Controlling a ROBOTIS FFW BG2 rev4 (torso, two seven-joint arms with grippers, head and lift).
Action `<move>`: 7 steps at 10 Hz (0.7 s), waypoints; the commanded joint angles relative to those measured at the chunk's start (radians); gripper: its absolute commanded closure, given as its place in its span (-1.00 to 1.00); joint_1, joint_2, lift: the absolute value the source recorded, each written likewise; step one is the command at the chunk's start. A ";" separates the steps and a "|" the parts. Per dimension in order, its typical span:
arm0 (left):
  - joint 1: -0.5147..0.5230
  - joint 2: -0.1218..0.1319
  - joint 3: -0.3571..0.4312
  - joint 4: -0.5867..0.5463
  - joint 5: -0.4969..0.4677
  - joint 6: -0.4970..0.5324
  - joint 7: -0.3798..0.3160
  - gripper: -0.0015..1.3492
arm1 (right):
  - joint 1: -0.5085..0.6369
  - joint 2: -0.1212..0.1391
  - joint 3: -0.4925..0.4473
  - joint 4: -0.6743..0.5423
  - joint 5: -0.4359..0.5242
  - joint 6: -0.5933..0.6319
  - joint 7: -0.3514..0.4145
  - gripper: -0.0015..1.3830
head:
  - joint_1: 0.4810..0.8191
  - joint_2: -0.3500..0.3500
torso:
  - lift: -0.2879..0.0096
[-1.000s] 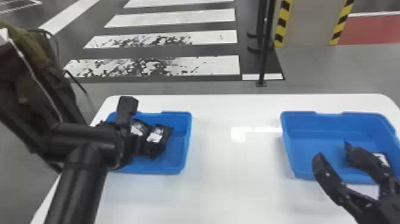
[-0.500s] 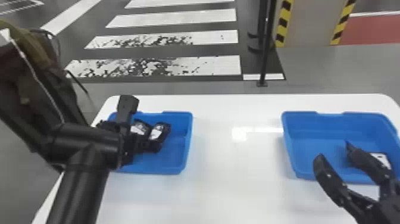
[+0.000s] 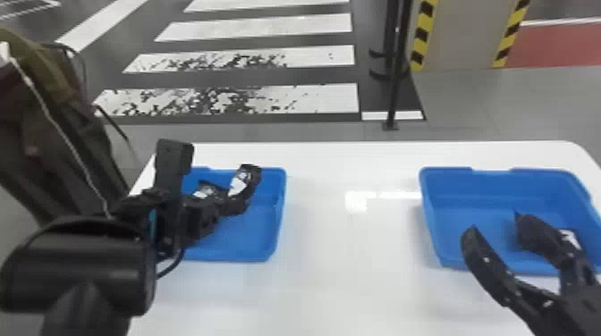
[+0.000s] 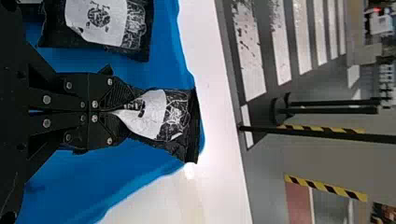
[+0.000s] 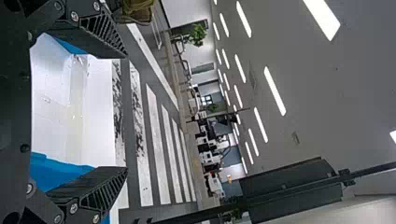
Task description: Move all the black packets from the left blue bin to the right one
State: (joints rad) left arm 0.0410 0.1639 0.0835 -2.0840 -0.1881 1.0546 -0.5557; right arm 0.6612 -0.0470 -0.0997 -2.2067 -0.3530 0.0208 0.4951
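My left gripper [image 3: 230, 206] is shut on a black packet [image 3: 244, 184] with a white label, held upright over the left blue bin [image 3: 257, 243]. In the left wrist view the left gripper [image 4: 122, 113] pinches one end of that packet [image 4: 154, 116]. Another black packet [image 3: 206, 190] lies behind the gripper in the left bin; the left wrist view has this packet [image 4: 100, 21] beside the fingers. The right gripper [image 3: 495, 222] stands open over the front of the right blue bin [image 3: 465, 263], where a packet [image 3: 571, 239] is partly hidden by a finger. The right gripper [image 5: 125, 112] holds nothing.
Both bins stand on a white table [image 3: 349, 268], with a wide bare stretch between them. A backpack [image 3: 58, 129] is at the left beyond the table edge. A thin black post [image 3: 395, 85] rises from the floor behind the table.
The left gripper has closed in on the packet and raised it; the packet now stands higher and more upright than before. The right arm has kept still.
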 commanded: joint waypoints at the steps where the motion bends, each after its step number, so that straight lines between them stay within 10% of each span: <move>1: 0.111 -0.012 -0.004 -0.178 0.048 -0.051 -0.001 0.79 | -0.023 -0.004 0.000 -0.001 0.000 0.036 0.026 -0.75 | 0.27 0.31 | -0.01; 7: 0.177 -0.015 -0.181 -0.291 0.232 -0.107 -0.003 0.79 | -0.202 -0.039 0.108 0.097 -0.056 0.099 0.059 -0.75 | 0.27 -0.06 | -0.01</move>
State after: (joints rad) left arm 0.2240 0.1466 -0.0827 -2.3744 0.0346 0.9467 -0.5583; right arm 0.4775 -0.0824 -0.0044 -2.1277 -0.4030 0.1197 0.5538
